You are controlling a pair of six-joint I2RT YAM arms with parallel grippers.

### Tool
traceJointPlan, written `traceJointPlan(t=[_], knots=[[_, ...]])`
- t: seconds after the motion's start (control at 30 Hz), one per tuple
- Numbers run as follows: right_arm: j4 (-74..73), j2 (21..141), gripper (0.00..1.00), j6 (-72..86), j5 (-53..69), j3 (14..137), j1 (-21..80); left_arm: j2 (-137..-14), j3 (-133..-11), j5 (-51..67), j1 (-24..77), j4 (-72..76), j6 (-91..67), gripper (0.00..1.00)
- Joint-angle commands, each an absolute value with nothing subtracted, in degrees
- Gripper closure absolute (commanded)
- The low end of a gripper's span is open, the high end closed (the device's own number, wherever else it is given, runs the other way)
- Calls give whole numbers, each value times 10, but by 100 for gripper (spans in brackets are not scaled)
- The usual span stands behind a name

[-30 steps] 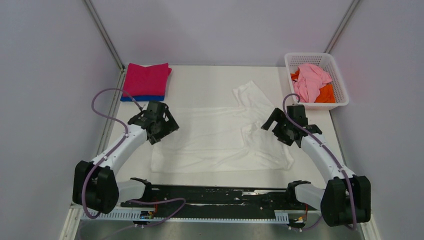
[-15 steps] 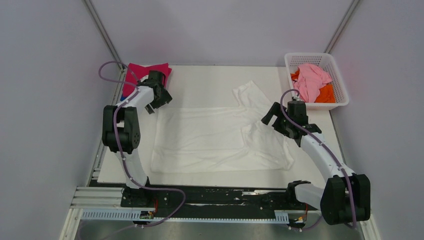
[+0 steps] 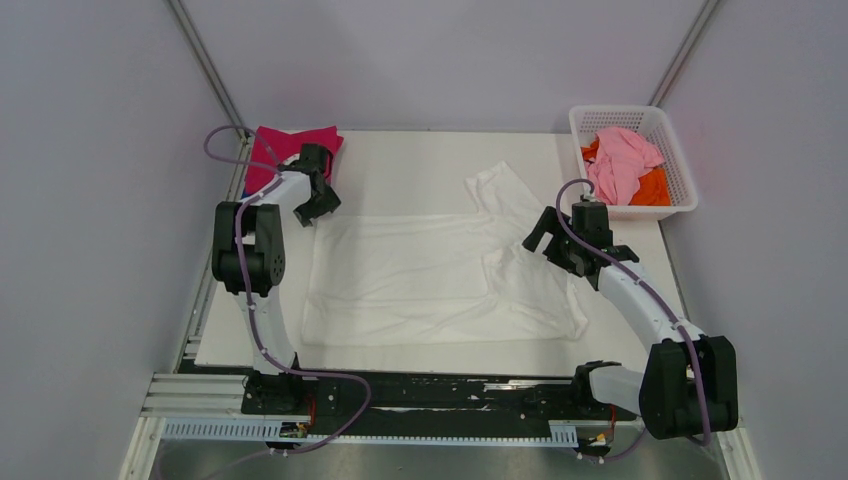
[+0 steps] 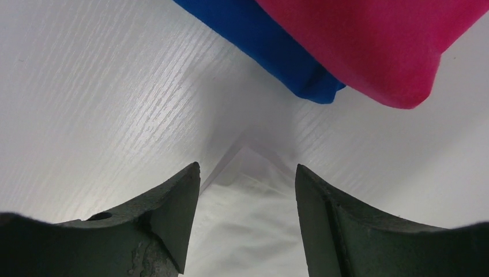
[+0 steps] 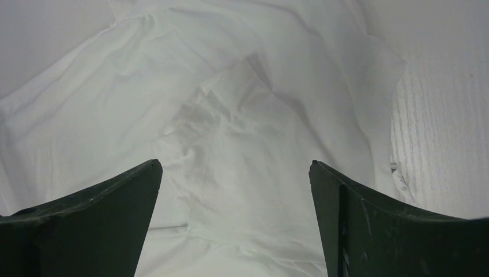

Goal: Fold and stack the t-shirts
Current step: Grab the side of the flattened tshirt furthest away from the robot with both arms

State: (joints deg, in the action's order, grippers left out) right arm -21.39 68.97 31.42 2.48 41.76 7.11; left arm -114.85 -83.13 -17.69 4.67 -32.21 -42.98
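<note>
A white t-shirt (image 3: 430,280) lies spread flat in the middle of the table, with one sleeve (image 3: 497,188) pointing to the back; no print shows. A folded magenta tee (image 3: 292,152) lies on a folded blue one (image 4: 271,46) at the back left. My left gripper (image 3: 318,208) is partly open, closing and empty just over the white shirt's back left corner (image 4: 254,193), close to the stack. My right gripper (image 3: 548,238) is open and empty above the shirt's creased right part (image 5: 230,133).
A white lattice basket (image 3: 682,195) stands at the back right with a pale pink tee (image 3: 620,160) and an orange one (image 3: 655,188) in it. The frame walls stand close on both sides. The magenta tee (image 4: 375,40) lies just beyond the left fingers.
My left arm has swung from over the shirt's left side to its back left corner by the folded stack. The right gripper has edged slightly back. It stays open, while the left one has begun to close.
</note>
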Motion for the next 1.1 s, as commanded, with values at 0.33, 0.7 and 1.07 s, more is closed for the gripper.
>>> traceJointPlan(t=[0.33, 0.7, 1.07], knots=[[-187, 685, 0, 305, 3, 414, 73, -1147, -820, -190, 46, -337, -432, 54], [-189, 684, 0, 302, -18, 411, 74, -1156, -821, -210, 51, -362, -433, 71], [-188, 719, 0, 283, -49, 452, 84, -1142, -823, -187, 52, -355, -408, 100]])
